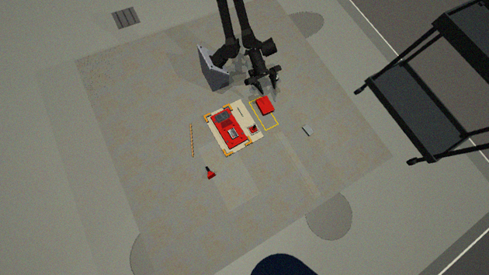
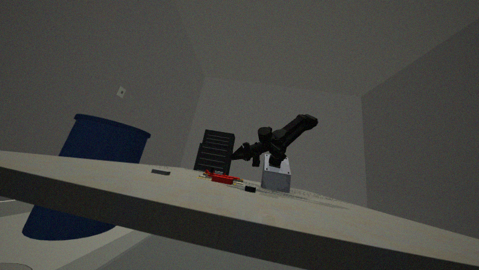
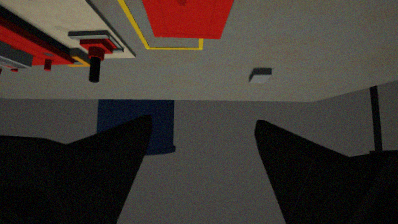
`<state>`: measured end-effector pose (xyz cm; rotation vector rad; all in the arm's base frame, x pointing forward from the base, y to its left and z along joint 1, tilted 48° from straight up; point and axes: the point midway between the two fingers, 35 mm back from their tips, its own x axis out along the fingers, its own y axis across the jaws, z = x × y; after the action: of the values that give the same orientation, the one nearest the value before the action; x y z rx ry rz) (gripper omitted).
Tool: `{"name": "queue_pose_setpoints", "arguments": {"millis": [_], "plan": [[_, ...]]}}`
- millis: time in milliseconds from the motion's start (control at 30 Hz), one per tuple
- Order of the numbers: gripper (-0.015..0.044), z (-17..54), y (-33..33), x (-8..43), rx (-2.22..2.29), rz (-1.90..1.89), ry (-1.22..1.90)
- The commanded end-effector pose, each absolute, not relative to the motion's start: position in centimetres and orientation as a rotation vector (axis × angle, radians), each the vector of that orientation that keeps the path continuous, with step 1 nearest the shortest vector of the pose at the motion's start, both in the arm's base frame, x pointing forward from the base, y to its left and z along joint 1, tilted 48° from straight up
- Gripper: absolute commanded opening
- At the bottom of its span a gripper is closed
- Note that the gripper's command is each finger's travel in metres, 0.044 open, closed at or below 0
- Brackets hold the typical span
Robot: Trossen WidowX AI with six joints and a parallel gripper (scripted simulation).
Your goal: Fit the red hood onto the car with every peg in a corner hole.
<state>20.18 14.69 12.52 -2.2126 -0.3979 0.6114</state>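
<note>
The red hood (image 1: 265,104) (image 2: 222,179) (image 3: 190,19) lies on the table with its flat roof up, partly inside a yellow outline (image 1: 266,129) (image 3: 175,48) and over its far side edge. My gripper (image 1: 269,90) (image 2: 232,157) (image 3: 204,124) is open and empty, raised above the table on the arm-base side of the hood and apart from it. The red chassis (image 1: 226,124) (image 3: 30,42) sits in the cream jig (image 1: 246,117) (image 3: 60,15), with the grey engine block (image 1: 233,133) (image 3: 10,59) on its deck. The pegs are too small to make out fully.
A red part with a black upright handle (image 1: 253,128) (image 3: 95,50) stands on the jig board near the outline. A small grey block (image 1: 307,129) (image 2: 160,172) (image 3: 260,75) lies beyond the hood. A thin stick (image 1: 191,141) and a red-and-black piece (image 1: 210,173) lie past the jig.
</note>
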Motion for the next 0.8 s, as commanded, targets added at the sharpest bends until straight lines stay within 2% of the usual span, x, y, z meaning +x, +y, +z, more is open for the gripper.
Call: {"name": "queue_pose_setpoints", "arguments": {"millis": [0,133,433,767], "plan": [[0.0335,12.4,14.9,20.3,-2.156,0.654,-0.37],[0.044,11.4,15.6,21.0,-1.809,0.878,-0.154],[0.044,9.6,16.4,22.1,-0.843,1.1,0.559],[0.044,10.0,16.2,24.6,0.405,0.794,1.391]]}}
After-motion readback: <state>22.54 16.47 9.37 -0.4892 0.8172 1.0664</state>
